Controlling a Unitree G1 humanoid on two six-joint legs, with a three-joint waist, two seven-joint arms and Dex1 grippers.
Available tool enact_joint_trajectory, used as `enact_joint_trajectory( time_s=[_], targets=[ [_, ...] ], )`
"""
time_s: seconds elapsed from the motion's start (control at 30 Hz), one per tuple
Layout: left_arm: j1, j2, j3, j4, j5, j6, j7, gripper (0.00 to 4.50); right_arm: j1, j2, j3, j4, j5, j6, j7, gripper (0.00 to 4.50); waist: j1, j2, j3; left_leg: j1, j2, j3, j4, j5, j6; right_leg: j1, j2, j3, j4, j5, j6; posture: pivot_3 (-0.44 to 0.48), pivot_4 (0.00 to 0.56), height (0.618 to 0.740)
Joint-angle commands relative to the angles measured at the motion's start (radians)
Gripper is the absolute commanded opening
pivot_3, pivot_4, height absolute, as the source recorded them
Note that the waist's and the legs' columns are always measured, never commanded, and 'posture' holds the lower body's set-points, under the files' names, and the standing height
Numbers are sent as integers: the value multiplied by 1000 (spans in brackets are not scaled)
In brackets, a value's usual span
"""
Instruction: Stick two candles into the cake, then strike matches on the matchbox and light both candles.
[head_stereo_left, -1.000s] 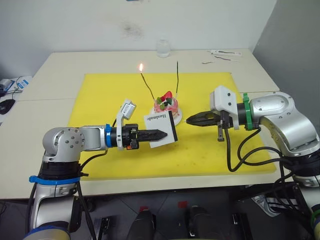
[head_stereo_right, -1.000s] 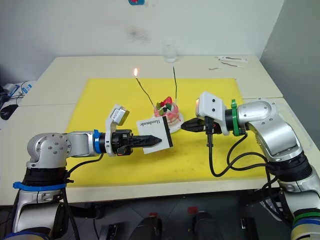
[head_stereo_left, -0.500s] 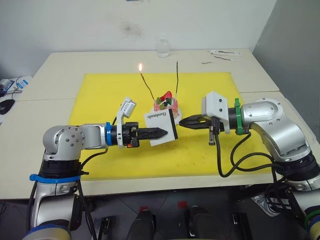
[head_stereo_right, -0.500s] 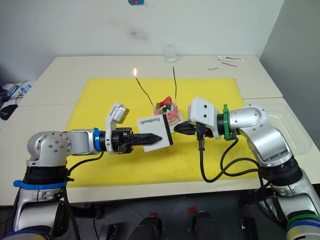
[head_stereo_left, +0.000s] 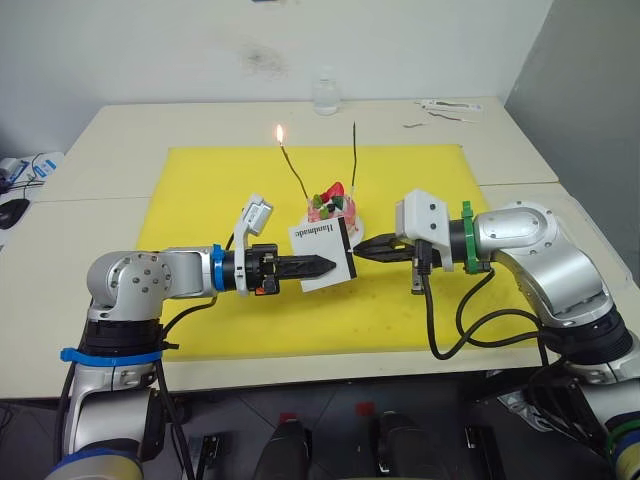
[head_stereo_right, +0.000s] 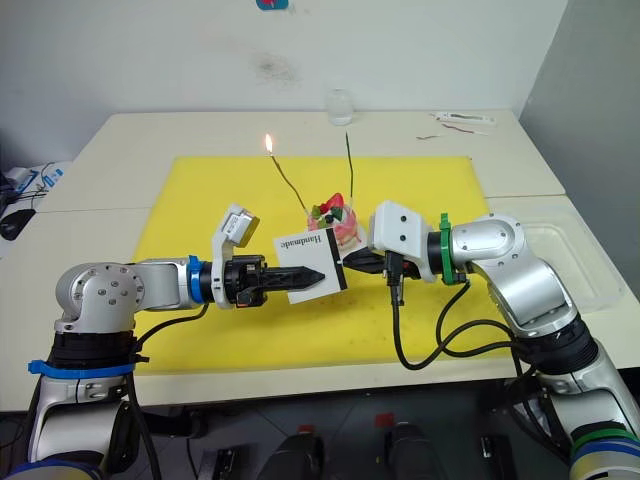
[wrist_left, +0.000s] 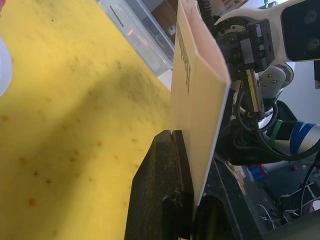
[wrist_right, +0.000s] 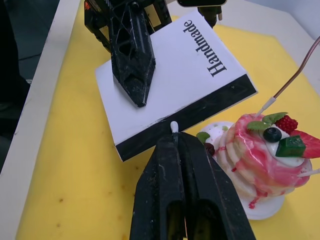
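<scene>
The pink cake (head_stereo_left: 333, 207) sits on its white plate mid-mat. Two candles stand in it: the left candle (head_stereo_left: 295, 172) burns with a small flame, the right candle (head_stereo_left: 355, 155) is unlit. My left gripper (head_stereo_left: 328, 265) is shut on the white matchbox (head_stereo_left: 322, 241), held tilted just in front of the cake. My right gripper (head_stereo_left: 366, 247) is shut on a match (wrist_right: 173, 125). The match's pale head touches the matchbox's (wrist_right: 186, 70) dark striking side. The cake (wrist_right: 270, 155) lies right beside my right gripper's fingers.
A yellow mat (head_stereo_left: 200, 200) covers the table's middle. A clear glass (head_stereo_left: 325, 97) stands at the back edge, with small white items (head_stereo_left: 450, 105) at the back right. A clear tray (head_stereo_right: 585, 250) lies at the right, and loose items (head_stereo_left: 15, 175) at the far left.
My right gripper has moved left with the match, up to the matchbox's dark side. The left gripper and matchbox have barely moved. The left candle keeps burning.
</scene>
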Motion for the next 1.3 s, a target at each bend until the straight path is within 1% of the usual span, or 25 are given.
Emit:
enact_joint_trajectory(
  time_s=[0.03, 0.07, 0.13, 0.2, 0.23, 0.27, 0.3, 0.37, 0.43, 0.5, 0.63, 0.8, 0.93, 1.07, 1.23, 1.3],
  targets=[
    [-27, -5, 12, -10, -11, -8, -6, 0, -3, 4, 29, -17, -33, -34, 2, 16, 0, 0, 0, 0, 0, 0, 0, 0, 0, 0, 0, 0, 0, 0, 0, 0, 150, 740],
    [-33, -8, 15, -6, -14, -7, -5, 0, -2, -7, 49, -14, -54, -45, 15, 16, 0, 0, 0, 0, 0, 0, 0, 0, 0, 0, 0, 0, 0, 0, 0, 0, 150, 740],
    [-59, -18, 34, 9, -26, -6, -1, 0, 19, -73, 110, -36, -96, -73, 93, 16, 0, 0, 0, 0, 0, 0, 0, 0, 0, 0, 0, 0, 0, 0, 0, 0, 150, 740],
    [-141, -50, 103, 93, -57, -3, 46, 0, 81, -242, 148, -129, -68, -75, 281, 16, 15, -1, 0, -1, -1, -2, 1, 0, 1, 0, 0, -1, -1, 0, 0, 0, 150, 740],
    [-173, -63, 131, 128, -68, -1, 67, 0, 104, -303, 149, -165, -46, -75, 343, 16, 24, -1, 0, -3, -2, -5, 2, 0, 1, 1, 1, -4, -1, 0, 1, 0, 150, 740],
    [-197, -67, 149, 154, -70, -3, 80, 0, 114, -356, 102, -203, 30, -19, 390, 16, 25, -1, 0, -5, -3, -6, 3, 0, 1, 0, 2, -6, -3, 0, 1, 0, 150, 740],
    [-202, -67, 156, 159, -69, 0, 85, 0, 106, -384, 45, -223, 112, 55, 406, 16, 22, -1, 0, -6, -3, -6, 3, 0, 1, 0, 2, -5, -3, 0, 2, 0, 150, 740],
    [-165, -66, 159, 126, -76, 24, 87, 0, 53, -395, -48, -191, 198, 139, 391, 16, 1, 0, 0, -4, -3, -2, 2, 0, 0, -1, -2, -1, -2, 0, 2, 0, 150, 740],
    [-105, -69, 144, 67, -88, 47, 86, 0, 0, -373, -89, -125, 217, 186, 351, 16, -19, 0, 0, 0, -2, 0, 1, 0, -1, 1, -3, 3, -2, 0, 2, 0, 150, 740],
    [-63, -76, 131, 30, -93, 59, 90, 0, -27, -346, -102, -65, 192, 181, 308, 16, -21, -1, 0, 3, -1, 0, -1, 0, 0, 1, -2, 3, -1, 0, 2, 0, 150, 740],
    [-8, -58, 85, -19, -66, 47, 71, 0, -63, -289, -105, 24, 139, 164, 226, 16, -11, -2, 1, 1, 0, -1, 0, 0, 1, 0, 2, -1, 0, 0, 1, 0, 150, 740],
    [55, -9, 31, -73, -35, 21, 30, 0, -115, -197, -120, 175, 37, 67, 80, 16, -9, -2, 1, 1, 0, 2, 1, 0, 0, 0, 0, 2, 0, 0, 1, 0, 150, 740],
    [79, 9, 17, -96, -29, 5, 16, 0, -153, -108, -138, 276, -40, -30, -63, 16, -2, -2, 1, 0, 0, 1, 0, 2, -2, 0, -1, 1, 0, 0, 1, 0, 150, 740],
    [85, 16, 9, -101, -27, -6, 11, 0, -197, -31, -141, 353, -94, -119, -159, 16, -1, -2, 1, 0, -1, 1, 0, 2, -2, 0, -1, 1, 0, 0, 1, 0, 150, 740],
    [80, 19, -7, -96, -12, -24, -1, 0, -317, 99, -135, 531, -168, -265, -280, 16, -3, -2, 1, 0, 0, 2, 0, 2, -3, -1, -1, 2, 0, 0, 1, 0, 150, 740],
    [77, 19, -11, -95, -10, -28, -4, 0, -347, 128, -137, 586, -187, -310, -308, 16, -3, -2, 1, -1, 0, 1, -1, 2, -3, -1, -1, 1, 0, 0, 1, 0, 150, 740]
  ],
)
